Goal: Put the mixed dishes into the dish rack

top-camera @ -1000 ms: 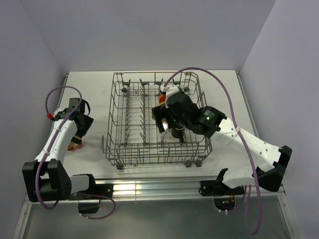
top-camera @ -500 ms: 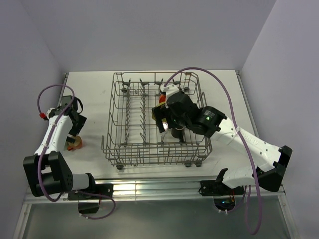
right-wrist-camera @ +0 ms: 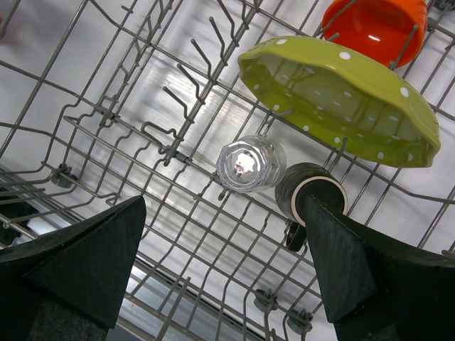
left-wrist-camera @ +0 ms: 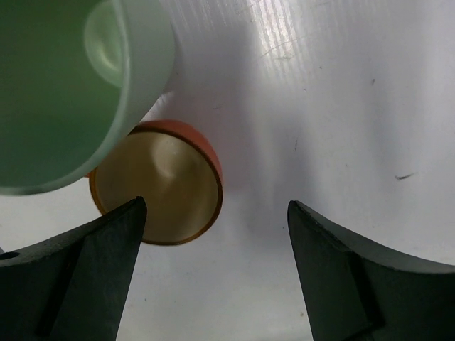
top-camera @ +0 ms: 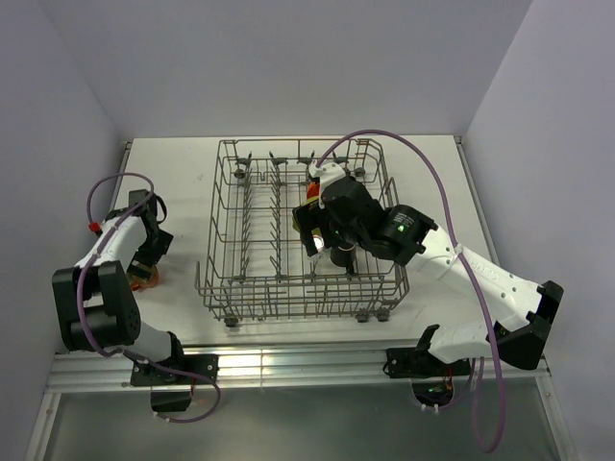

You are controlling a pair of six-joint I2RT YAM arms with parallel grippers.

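L gripper (left-wrist-camera: 215,210) spread wide over small orange cup (left-wrist-camera: 156,188) & pale green cup (left-wrist-camera: 64,92) on table (left-wrist-camera: 327,106), R gripper (right-wrist-camera: 224,204) wide too, over dish rack (top-camera: 288,298) above clear glass (right-wrist-camera: 249,163), dark brown mug (right-wrist-camera: 313,195), yellow-green plate (right-wrist-camera: 341,99), orange bowl (right-wrist-camera: 377,25).

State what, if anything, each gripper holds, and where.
Nothing: left gripper open above the small orange cup; right gripper open over the dish rack.

Rack (top-camera: 288,288) is bare grey metal wire with a dull sheen. In the rack, the plate (right-wrist-camera: 341,99) is glossy glazed ceramic, the bowl (right-wrist-camera: 373,25) gleams orange, the glass (right-wrist-camera: 250,165) is clear and glinting, and the mug (right-wrist-camera: 313,202) is dark and glazed. Left of the rack, the green cup (left-wrist-camera: 64,85) looks smooth and satin; the orange cup (left-wrist-camera: 160,185) is matt cream inside. Table (left-wrist-camera: 320,106) is white, shiny, finely scratched.
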